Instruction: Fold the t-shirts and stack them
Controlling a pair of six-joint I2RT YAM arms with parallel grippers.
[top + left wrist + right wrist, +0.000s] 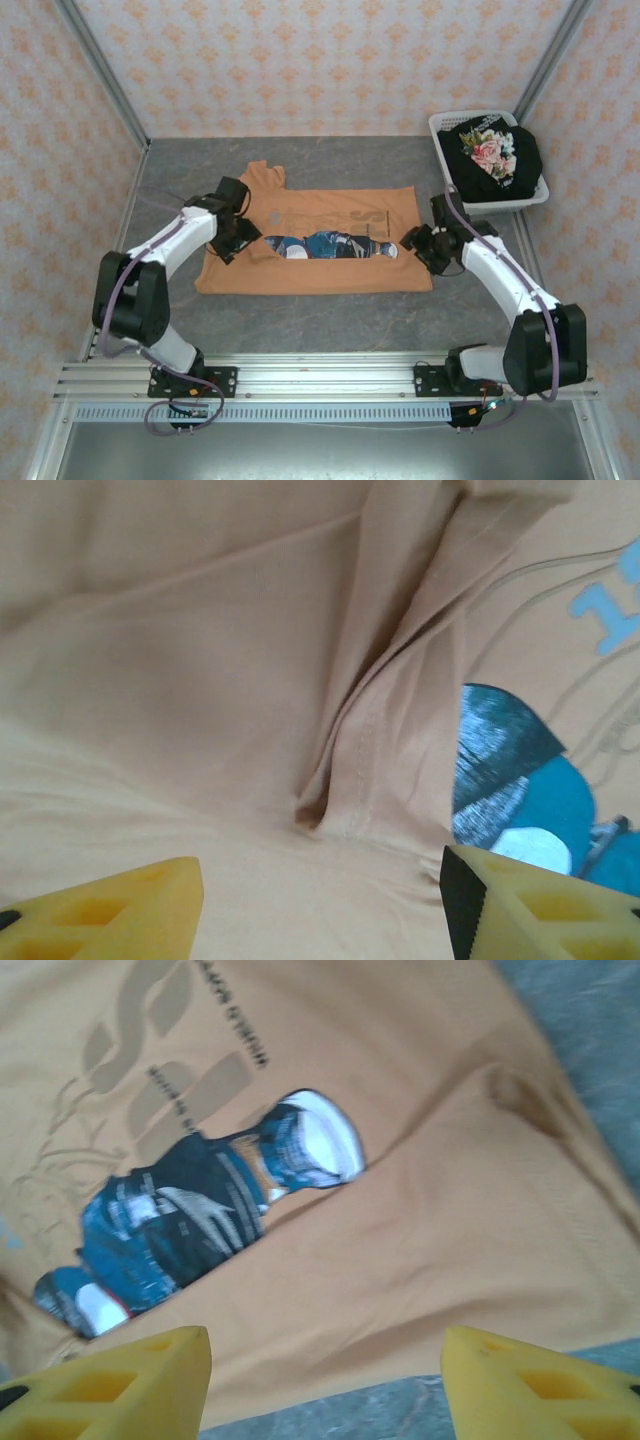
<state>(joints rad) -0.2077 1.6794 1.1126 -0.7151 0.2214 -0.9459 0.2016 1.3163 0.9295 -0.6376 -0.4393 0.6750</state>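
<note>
The orange t-shirt (320, 262) lies spread in the middle of the table, its near part folded up over the blue-and-white cartoon print (325, 245), leaving a strip of print showing. My left gripper (240, 243) hovers over the shirt's left side, open, its yellow fingers (110, 910) apart above a seam fold (340, 810). At the shirt's right edge my right gripper (418, 245) is open, fingers (110, 1385) wide over the folded orange cloth (420, 1250) and the print (200, 1210). The black t-shirt with pink flowers (495, 155) sits in the basket.
A white plastic laundry basket (445, 130) stands at the back right corner. Grey tabletop (320, 310) lies bare in front of the shirt, and a sleeve (265, 180) sticks out toward the back. Wallpapered walls enclose the table.
</note>
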